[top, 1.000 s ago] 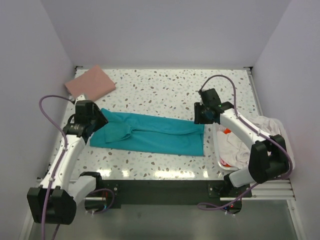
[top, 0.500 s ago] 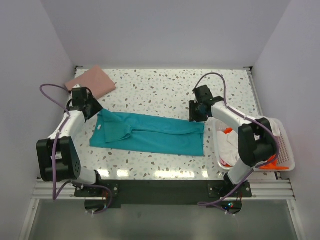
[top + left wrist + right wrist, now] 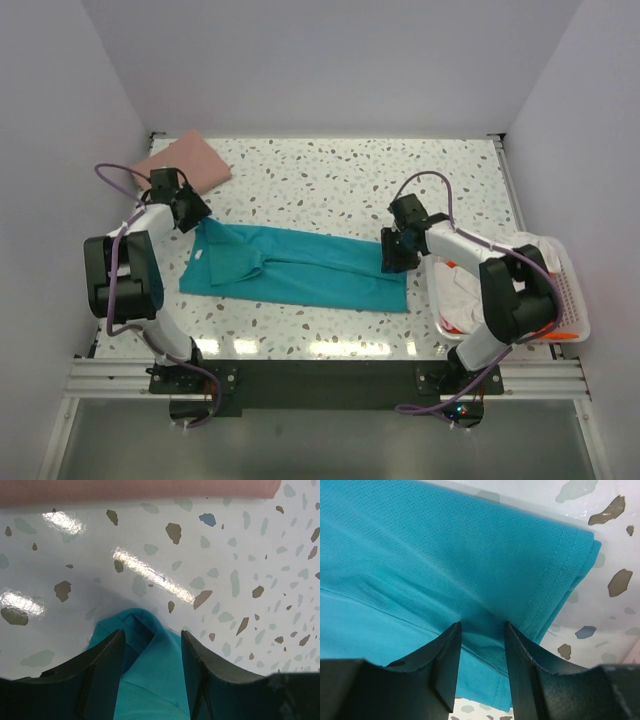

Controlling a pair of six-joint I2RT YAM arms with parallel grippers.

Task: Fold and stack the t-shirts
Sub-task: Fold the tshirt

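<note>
On a white speckled table (image 3: 330, 175), a teal t-shirt (image 3: 310, 270) is laid out as a long band across the middle, a folded dusty pink t-shirt (image 3: 185, 165) is set at the far left corner, and a white slotted basket (image 3: 565, 290) is placed at the right edge.

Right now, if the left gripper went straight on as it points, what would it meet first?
Probably the corner of the flat teal cloth t-shirt, lying between the open fingers of the left gripper; the speckled table sits beneath.
</note>
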